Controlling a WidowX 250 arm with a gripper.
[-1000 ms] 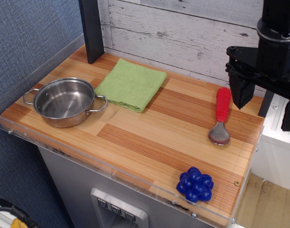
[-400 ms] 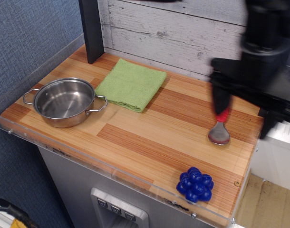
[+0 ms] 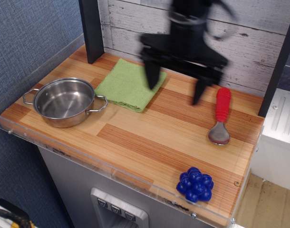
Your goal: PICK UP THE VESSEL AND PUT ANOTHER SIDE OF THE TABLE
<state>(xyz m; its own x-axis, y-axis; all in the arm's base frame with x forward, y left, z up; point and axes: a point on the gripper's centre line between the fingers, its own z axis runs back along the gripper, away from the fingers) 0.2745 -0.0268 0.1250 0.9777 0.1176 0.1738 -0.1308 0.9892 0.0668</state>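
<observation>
- Your pincer (image 3: 176,83) is one black, motion-blurred unit above the back middle of the table; its two dark fingers (image 3: 151,75) point down and stand wide apart, released, with nothing between them.
- Below its left finger in the view you have one green cloth (image 3: 130,84), a folded square with a soft, nubby weave, lying flat near the back wall.
- Just off its other finger you have one spoon (image 3: 220,117): a ribbed red handle, rounded at the end, and a shiny metal bowl pointing toward the front edge.
- Well apart from the pincer, at the left end, sits the one vessel (image 3: 64,102), upright on the wood: a shallow round pot of polished steel with a bright rim, a reflective inside, and two thin wire loop handles, one on each side. Its right handle lies just beside the cloth's near corner; I cannot tell whether they touch.
- Near the front right corner you have one blue knobbly cluster (image 3: 195,184), made of many small rounded lumps, like a toy bunch of grapes.
- All of this rests on the one table (image 3: 159,137), a rectangular top of light and reddish-brown wood strips with a clear acrylic rim along its edges.
- Behind it you see whitewashed, weathered planks (image 3: 135,26) and one dark upright post (image 3: 91,29) at the back left.
</observation>
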